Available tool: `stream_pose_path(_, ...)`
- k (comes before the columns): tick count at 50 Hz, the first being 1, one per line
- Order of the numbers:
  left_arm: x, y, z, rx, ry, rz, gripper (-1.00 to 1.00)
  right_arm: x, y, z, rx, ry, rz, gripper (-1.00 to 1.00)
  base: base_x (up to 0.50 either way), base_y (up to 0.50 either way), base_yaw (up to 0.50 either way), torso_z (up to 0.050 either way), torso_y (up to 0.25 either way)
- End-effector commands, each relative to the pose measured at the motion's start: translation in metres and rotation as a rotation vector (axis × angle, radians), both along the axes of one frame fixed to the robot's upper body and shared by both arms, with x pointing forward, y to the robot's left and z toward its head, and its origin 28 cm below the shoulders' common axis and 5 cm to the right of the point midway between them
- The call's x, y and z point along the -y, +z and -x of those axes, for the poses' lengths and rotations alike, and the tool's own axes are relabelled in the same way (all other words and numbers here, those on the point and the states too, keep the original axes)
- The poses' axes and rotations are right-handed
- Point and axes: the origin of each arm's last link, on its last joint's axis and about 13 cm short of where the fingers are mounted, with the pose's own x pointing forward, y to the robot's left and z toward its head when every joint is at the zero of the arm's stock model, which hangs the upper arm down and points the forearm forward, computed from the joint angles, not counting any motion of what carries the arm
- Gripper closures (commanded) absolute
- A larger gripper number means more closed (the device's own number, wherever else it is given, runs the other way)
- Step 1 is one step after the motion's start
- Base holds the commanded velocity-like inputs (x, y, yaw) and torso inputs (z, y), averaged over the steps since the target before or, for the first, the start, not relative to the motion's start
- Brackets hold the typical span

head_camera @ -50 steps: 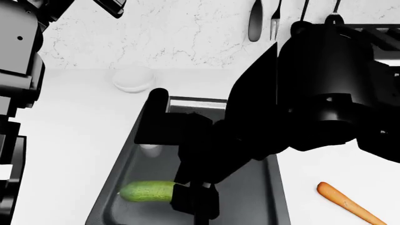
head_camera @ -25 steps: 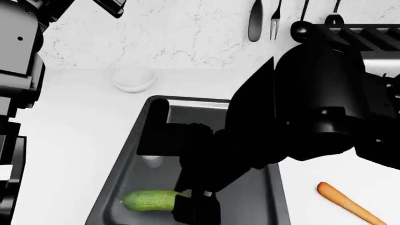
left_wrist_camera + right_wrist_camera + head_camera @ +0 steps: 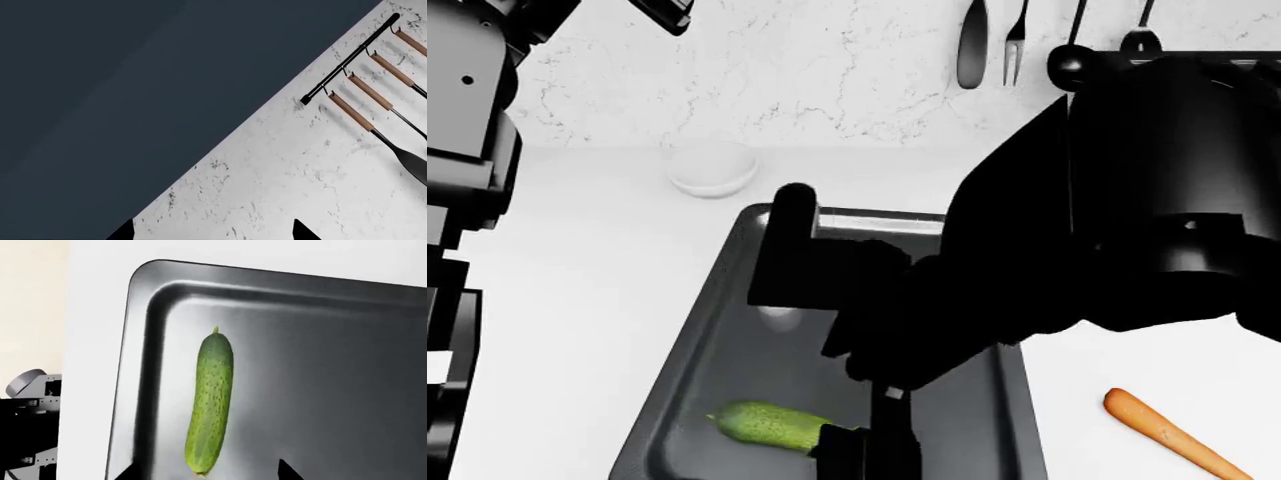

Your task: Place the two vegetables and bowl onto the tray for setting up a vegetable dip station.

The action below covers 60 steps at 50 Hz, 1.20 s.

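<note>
The green cucumber (image 3: pixel 210 400) lies flat on the floor of the dark grey tray (image 3: pixel 347 390), close to one rim. My right gripper (image 3: pixel 207 476) is open just over its near end, and the fingertips (image 3: pixel 288 471) stand clear of its sides. From the head camera the cucumber (image 3: pixel 767 425) is at the tray's (image 3: pixel 701 340) front left, with the right gripper (image 3: pixel 868 455) beside it. The orange carrot (image 3: pixel 1174 435) lies on the counter right of the tray. The white bowl (image 3: pixel 711 167) stands behind the tray. My left gripper (image 3: pixel 212 235) is open and empty, facing the wall.
Utensils hang on a black rail (image 3: pixel 347 55) on the marble wall (image 3: pixel 827 70); the same spoon and fork (image 3: pixel 994 40) show above the tray. My raised left arm (image 3: pixel 467 110) fills the left edge. The bulky right arm (image 3: pixel 1121 230) hides the tray's right part.
The cucumber has dropped lower and tilted, and now rests on the tray floor. My right arm has shifted to the right and its fingers no longer clasp the cucumber.
</note>
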Motion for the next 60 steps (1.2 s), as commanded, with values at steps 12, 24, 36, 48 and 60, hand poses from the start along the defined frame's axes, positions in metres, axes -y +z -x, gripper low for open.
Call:
stream_pose_path(12, 0.005, 0.002, -0.003, 0.011, -0.028, -0.002, -1.0, 0.102, 0.06, 0.065, 0.176, -0.465, -0.004, -1.0, 0.0, 0.0, 0.0, 0.0, 0.0)
stream_pose_path(24, 0.009, 0.004, -0.003, 0.015, -0.037, -0.008, -1.0, 0.143, 0.044, 0.08, 0.178, -0.716, 0.06, -1.0, 0.0, 0.0, 0.0, 0.0, 0.0)
stream_pose_path(36, 0.01, 0.006, -0.005, 0.017, -0.041, -0.008, -1.0, 0.163, 0.006, 0.103, 0.142, -0.858, 0.016, -1.0, 0.0, 0.0, 0.0, 0.0, 0.0)
stream_pose_path(48, 0.014, 0.007, -0.005, 0.013, -0.042, -0.022, -1.0, 0.183, -0.005, 0.106, 0.174, -0.974, 0.02, -1.0, 0.0, 0.0, 0.0, 0.0, 0.0)
stream_pose_path(60, 0.017, 0.007, -0.006, 0.017, -0.045, -0.028, -1.0, 0.199, -0.017, 0.106, 0.191, -1.038, 0.049, -1.0, 0.0, 0.0, 0.0, 0.0, 0.0)
